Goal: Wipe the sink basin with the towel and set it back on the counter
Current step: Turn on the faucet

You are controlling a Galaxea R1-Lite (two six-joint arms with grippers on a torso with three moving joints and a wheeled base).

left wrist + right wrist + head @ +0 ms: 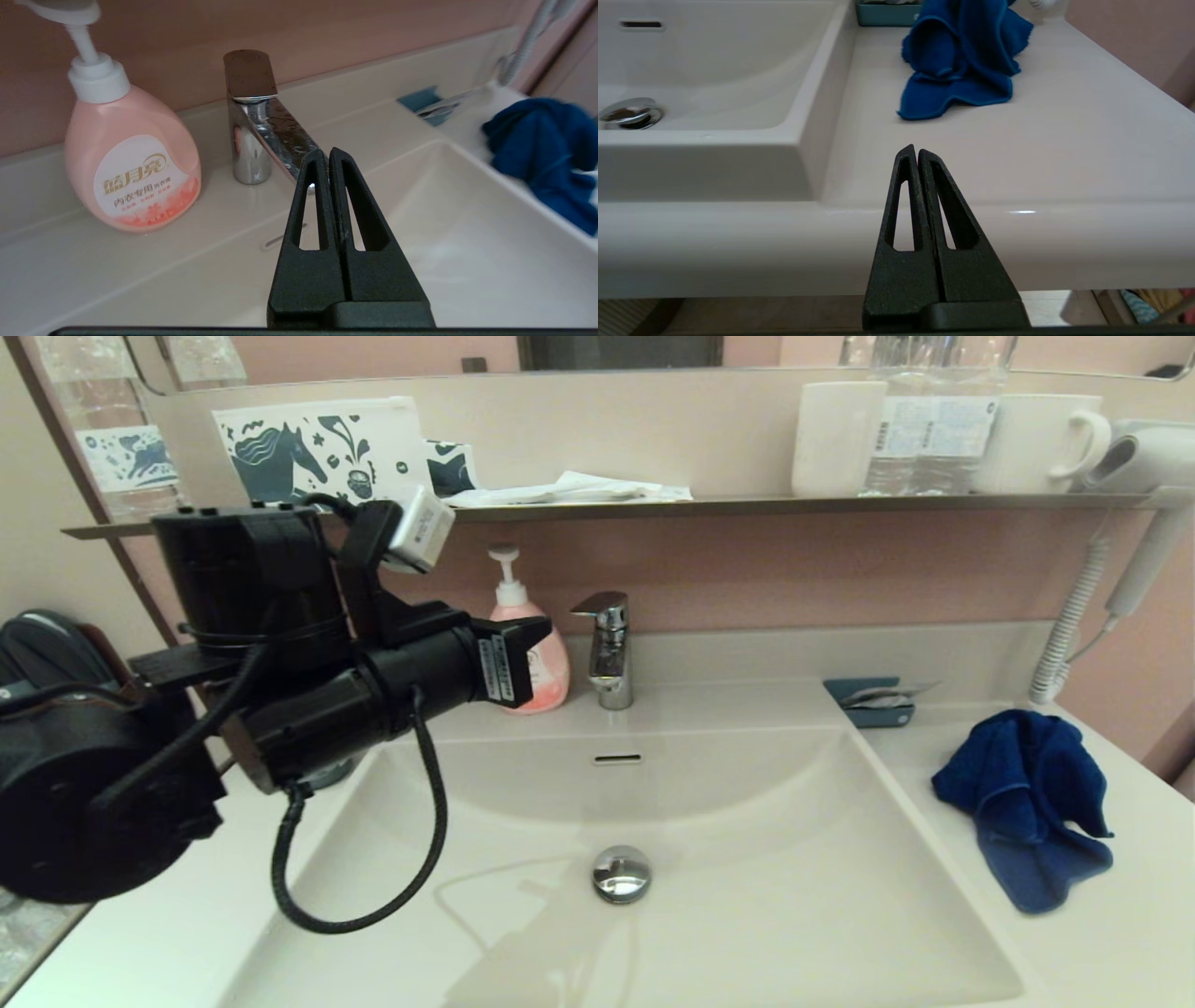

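Note:
The royal-blue towel point(1022, 803) lies rumpled on the counter point(1102, 943) to the right of the sink basin point(709, 915), with nothing holding it. The basin is bare, with its chrome drain plug point(621, 874) and overflow slot point(617, 759) showing. My left gripper point(534, 649) hovers shut and empty over the basin's back left corner, close to the faucet. In the right wrist view my right gripper point(915, 150) is shut and empty, low in front of the counter's front edge point(1017, 242), with the towel point(962, 60) lying beyond it. The right arm is out of the head view.
A pink soap bottle point(553, 667) and a chrome faucet point(607, 649) stand at the basin's back. A teal tray with a silvery packet point(873, 702) sits behind the towel. The wall shelf point(794, 505) carries cups and bottles. A hair dryer point(1144, 453) with coiled cord point(1064, 635) hangs at right.

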